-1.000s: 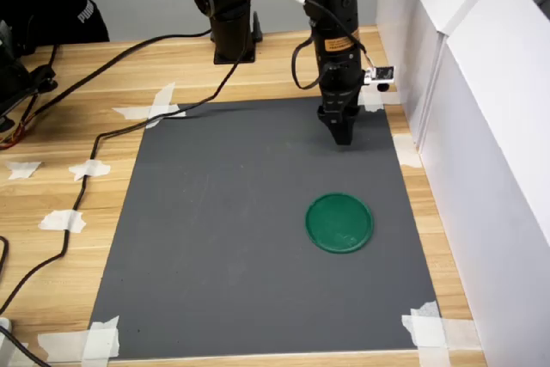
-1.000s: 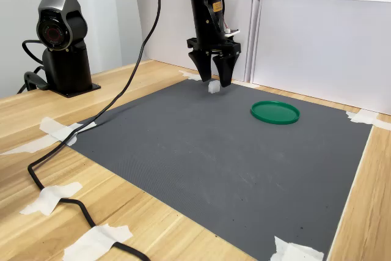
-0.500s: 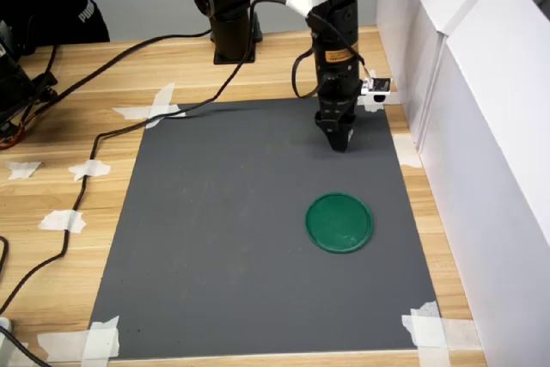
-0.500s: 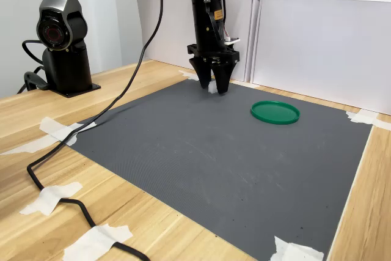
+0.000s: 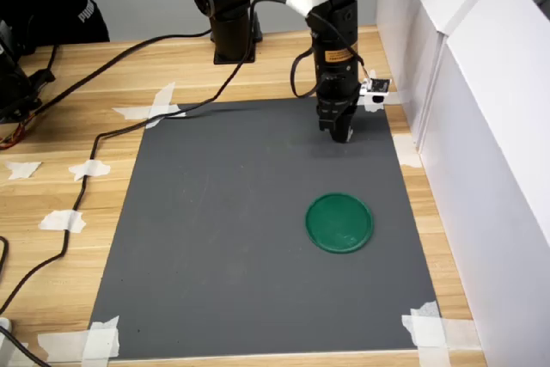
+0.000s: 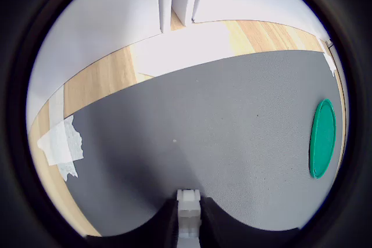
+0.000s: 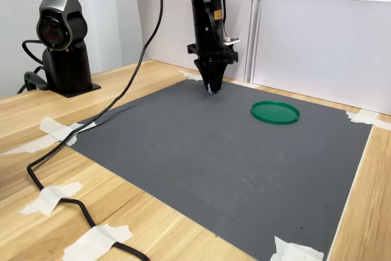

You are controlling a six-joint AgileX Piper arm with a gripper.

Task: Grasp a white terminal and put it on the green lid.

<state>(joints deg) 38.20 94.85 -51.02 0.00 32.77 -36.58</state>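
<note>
The gripper [image 5: 341, 136] points down at the grey mat [image 5: 223, 238], seemingly closed, apart from the green lid [image 5: 339, 223]

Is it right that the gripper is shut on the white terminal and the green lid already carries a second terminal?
Only partly. The gripper is shut on the white terminal, as the wrist view shows. But the green lid carries nothing: in the first exterior view its surface is bare.

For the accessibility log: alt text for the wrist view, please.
The gripper is shut on the white terminal, just above a dark grey mat. The green lid lies on the mat, well away from the terminal; wooden table and white walls lie beyond.
</note>
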